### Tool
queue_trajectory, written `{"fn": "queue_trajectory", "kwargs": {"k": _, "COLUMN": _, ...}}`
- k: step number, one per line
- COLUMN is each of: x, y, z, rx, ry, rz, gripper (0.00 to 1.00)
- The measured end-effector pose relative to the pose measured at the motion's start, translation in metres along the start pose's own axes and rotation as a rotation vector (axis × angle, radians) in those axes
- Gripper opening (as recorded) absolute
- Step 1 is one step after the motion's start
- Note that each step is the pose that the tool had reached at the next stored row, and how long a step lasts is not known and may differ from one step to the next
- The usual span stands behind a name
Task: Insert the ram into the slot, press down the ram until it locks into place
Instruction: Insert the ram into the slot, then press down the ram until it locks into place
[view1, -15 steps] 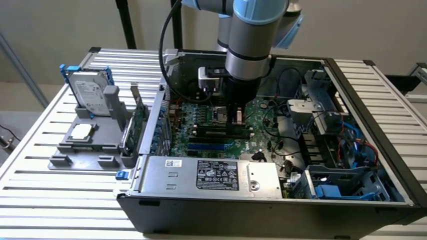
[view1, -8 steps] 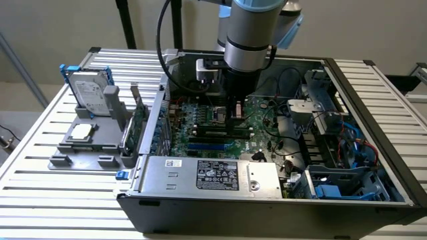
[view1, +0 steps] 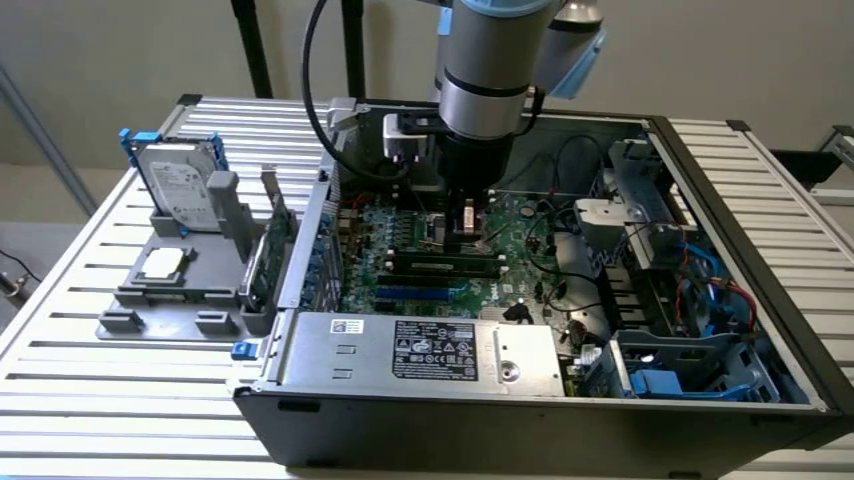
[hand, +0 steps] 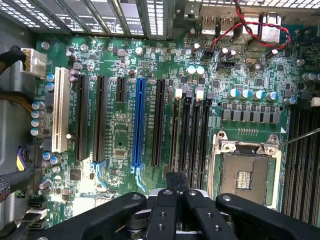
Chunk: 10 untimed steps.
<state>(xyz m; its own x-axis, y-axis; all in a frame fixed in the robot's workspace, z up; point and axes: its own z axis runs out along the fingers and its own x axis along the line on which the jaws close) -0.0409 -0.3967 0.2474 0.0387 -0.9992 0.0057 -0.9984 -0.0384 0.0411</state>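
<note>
Wrist view: gripper fingers pressed together, nothing clearly pinched, poised over the slot end; ram seemingly sits in the sockets just beneath the tool, lock unconfirmed, pressing probably left.

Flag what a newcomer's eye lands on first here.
The robot arm reaches down into the open computer case, its hand over the green motherboard. On the board, the bright blue slot stands out among black ones, and the metal-framed processor socket lies open. On the exterior view's left, a grey fixture holds a hard drive.
</note>
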Motion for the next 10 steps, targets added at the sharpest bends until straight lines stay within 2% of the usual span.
{"fn": "queue_trajectory", "kwargs": {"k": 10, "x": 0.0001, "y": 0.0000, "z": -0.0001, "rx": 0.0047, "ry": 0.0006, "rz": -0.002, "gripper": 0.11}}
